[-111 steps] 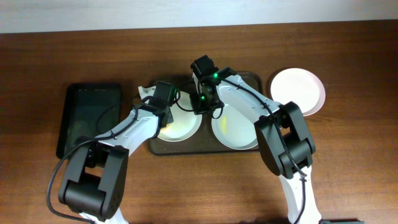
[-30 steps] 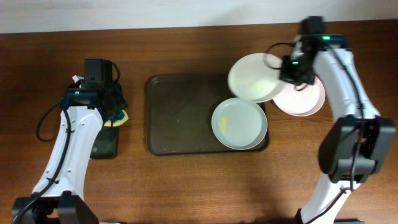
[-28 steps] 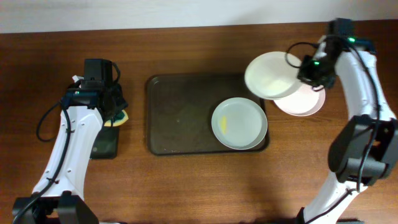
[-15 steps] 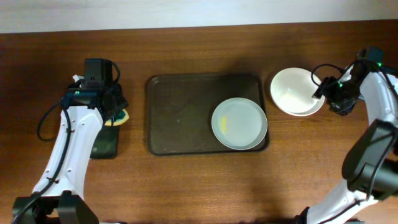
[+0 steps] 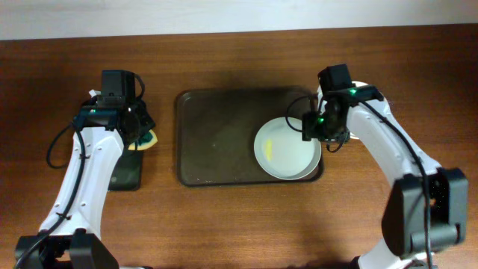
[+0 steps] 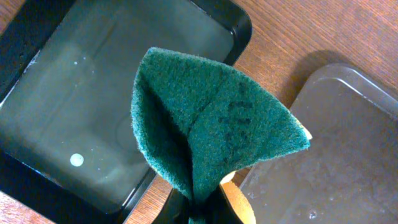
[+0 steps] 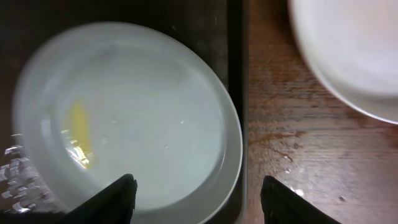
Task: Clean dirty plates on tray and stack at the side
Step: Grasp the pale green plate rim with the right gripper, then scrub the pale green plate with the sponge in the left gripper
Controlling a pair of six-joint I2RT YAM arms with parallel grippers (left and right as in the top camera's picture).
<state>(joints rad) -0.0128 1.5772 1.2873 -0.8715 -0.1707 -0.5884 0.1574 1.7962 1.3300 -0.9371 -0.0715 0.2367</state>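
Dirty plate: round shallow white plate (image 5: 287, 149) with a yellow smear, lying flat in the right half of the tray, against its right rim.
Tray: large brownish-grey rectangular tray (image 5: 216, 142), mid-table on the brown wooden table (image 5: 224, 224).
Side plate: second white plate (image 7: 354, 56) on the wood just right of the tray.
Right gripper (image 7: 198, 190): jaws spread wide, straddling the smeared plate's right edge.
Left gripper (image 6: 196, 208): clenched on a folded green scouring sponge (image 6: 211, 143), over the edge of the smaller black tray (image 6: 62, 124).

Yellow-smeared white plate (image 5: 287, 149) flat at right end of tray (image 5: 216, 138); another white plate (image 7: 354, 50) just outside rim.
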